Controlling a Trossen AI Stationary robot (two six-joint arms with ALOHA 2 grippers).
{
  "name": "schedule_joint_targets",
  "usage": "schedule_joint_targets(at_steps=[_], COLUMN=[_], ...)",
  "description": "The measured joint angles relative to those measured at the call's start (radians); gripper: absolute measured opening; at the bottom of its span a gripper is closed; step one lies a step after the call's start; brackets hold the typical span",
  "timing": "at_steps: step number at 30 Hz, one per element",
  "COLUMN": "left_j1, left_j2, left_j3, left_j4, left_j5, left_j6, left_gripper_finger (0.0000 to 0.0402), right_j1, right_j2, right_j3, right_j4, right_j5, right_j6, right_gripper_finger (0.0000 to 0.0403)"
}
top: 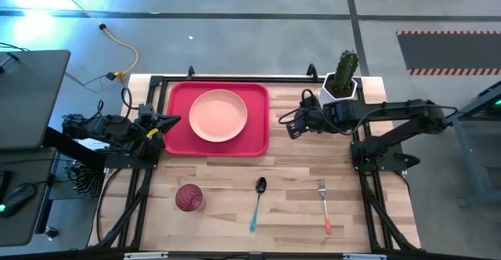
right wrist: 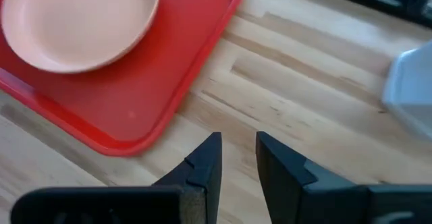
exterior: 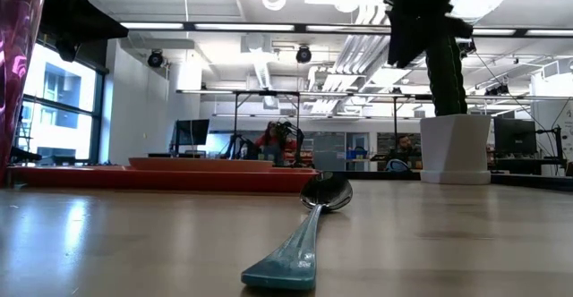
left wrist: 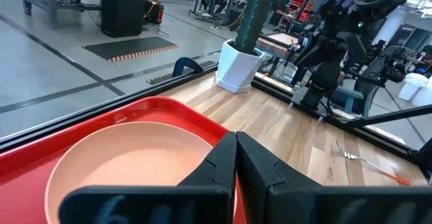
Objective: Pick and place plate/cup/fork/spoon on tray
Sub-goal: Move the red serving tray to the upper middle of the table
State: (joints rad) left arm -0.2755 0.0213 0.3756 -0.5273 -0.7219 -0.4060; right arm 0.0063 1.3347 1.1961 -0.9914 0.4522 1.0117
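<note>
Plate (top: 218, 115) sits on tray (top: 217, 120). Cup (top: 189, 197), spoon (top: 257, 203) and fork (top: 323, 205) await pickup. Left gripper (top: 168, 122) closed, empty; right gripper (top: 288, 126) slightly parted, empty, beside tray.

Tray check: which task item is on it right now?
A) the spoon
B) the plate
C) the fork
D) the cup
B: only the peach-pink plate sits in the red tray; the magenta cup, teal-handled spoon and orange-handled fork lie on the bare wooden table.
</note>
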Motion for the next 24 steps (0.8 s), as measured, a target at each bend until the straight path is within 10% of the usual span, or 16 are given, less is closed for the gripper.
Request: schedule_joint_targets(at_steps=[24], left_j1=[0.000], left_j2=[0.000], left_j3=[0.000], left_j4=[-0.006], left_j5=[0.005], left_j6=[0.000], left_gripper_finger=[0.0001], right_j1=[-0.093], right_j2=[0.208], right_j3=[-0.068], right_j4=[0.391], right_j5=[-0.096], right_j6=[0.117], right_gripper_finger=[0.0130])
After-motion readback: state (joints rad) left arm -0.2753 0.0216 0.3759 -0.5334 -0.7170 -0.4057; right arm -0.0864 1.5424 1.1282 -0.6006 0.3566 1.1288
